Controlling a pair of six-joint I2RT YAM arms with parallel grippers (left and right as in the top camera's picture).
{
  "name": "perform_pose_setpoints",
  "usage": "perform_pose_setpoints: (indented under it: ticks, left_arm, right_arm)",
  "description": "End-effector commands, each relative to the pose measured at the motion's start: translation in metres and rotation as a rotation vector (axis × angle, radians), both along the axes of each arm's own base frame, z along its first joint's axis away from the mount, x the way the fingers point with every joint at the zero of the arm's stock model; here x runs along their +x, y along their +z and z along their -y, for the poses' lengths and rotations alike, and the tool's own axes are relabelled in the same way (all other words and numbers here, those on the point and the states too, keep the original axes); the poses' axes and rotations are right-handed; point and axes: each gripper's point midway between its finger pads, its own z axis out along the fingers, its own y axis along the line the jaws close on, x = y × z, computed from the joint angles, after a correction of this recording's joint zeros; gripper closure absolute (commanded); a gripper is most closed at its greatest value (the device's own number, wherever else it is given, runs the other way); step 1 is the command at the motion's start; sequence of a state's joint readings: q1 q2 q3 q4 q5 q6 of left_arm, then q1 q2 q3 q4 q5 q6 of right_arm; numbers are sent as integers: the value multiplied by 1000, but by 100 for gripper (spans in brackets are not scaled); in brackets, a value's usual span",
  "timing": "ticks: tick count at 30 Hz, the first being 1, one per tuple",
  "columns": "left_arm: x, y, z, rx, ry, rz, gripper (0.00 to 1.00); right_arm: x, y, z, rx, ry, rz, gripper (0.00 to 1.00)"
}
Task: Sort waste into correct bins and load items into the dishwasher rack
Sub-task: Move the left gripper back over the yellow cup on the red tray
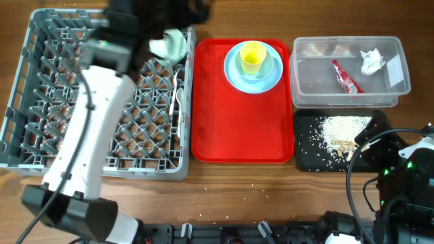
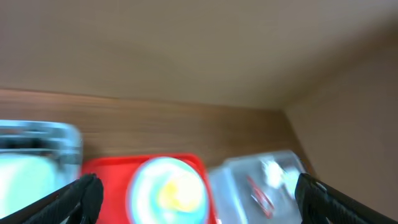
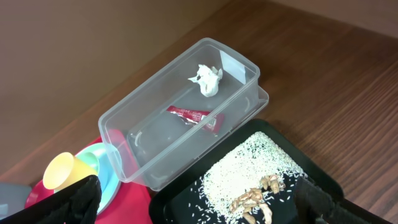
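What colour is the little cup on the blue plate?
Yellow. The cup shows best in the overhead view.

My left arm's long white plastic link [image 1: 85,129] runs between black joint housings [image 1: 68,210]. My black right arm [image 1: 413,183] trails looped black cables [image 1: 351,177]. Both wrist views show matte black fingertips [image 3: 81,198].

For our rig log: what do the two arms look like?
The left arm has a long white link between black joints. The right arm is mostly black, with looping black cables and a green light. The fingers are black.
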State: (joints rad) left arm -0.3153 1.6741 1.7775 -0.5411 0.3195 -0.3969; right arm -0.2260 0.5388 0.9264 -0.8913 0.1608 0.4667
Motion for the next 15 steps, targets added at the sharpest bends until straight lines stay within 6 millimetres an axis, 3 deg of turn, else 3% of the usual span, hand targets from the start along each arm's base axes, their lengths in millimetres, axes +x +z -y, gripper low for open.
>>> perform_pose_setpoints:
  ticks: [1,2,3,5,6,8,10,12,15]
  left_arm:
    - [-17,-55,76,136,-104,-49,68]
    - [-16,-76,90,194,-82,-63,82]
    - [-12,-110,106,295,-28,-76,96]
    - [-10,-147,120,382,1,-95,96]
    - [-14,-176,130,427,-24,-134,96]
    - [-30,-220,136,511,-65,-227,96]
    - [-57,-263,126,630,-105,-361,96]
    - [-74,-283,111,702,-116,-451,96]
    - [-80,-303,103,721,-115,-480,96]
  right_arm:
    - [-1,5,0,4,-1,18,0]
    - [-1,5,0,4,-1,18,0]
    - [0,5,0,3,-1,18,0]
    - [-1,5,0,3,-1,18,0]
    - [-1,5,0,4,-1,18,0]
    - [-1,5,0,4,-1,18,0]
    - [-1,5,0,4,-1,18,0]
    - [-1,5,0,4,-1,18,0]
    - [-1,5,0,4,-1,18,0]
